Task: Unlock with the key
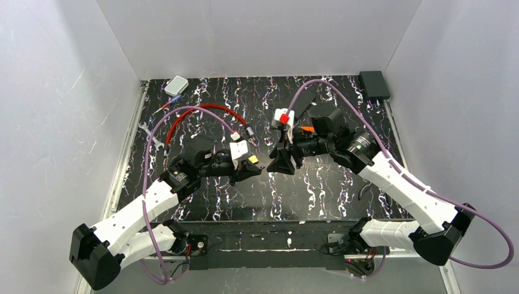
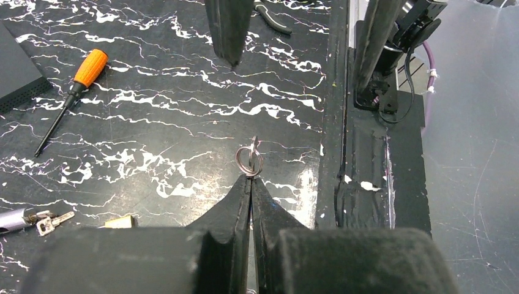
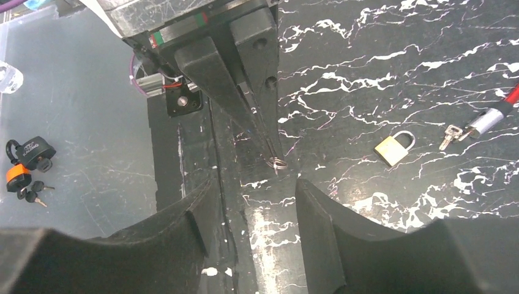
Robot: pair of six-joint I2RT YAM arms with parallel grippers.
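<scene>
White walls box in a black, white-veined desk (image 1: pixel 318 190). Left hand (image 2: pixel 251 180) is clenched on the key (image 2: pixel 250 160); only its silvery ring shows, projecting just past the fingertips. Right hand (image 3: pixel 252 184) is released, fingers spread, facing the left hand tip to tip, with the ring just ahead of its gap. Brass padlock (image 3: pixel 395 147) lies flat on the desk, off to the side of the right hand and clear of both hands. Red cable lock (image 3: pixel 489 116) lies just beyond the padlock. Orange-handled screwdriver (image 2: pixel 89 66) lies well ahead of the left hand.
</scene>
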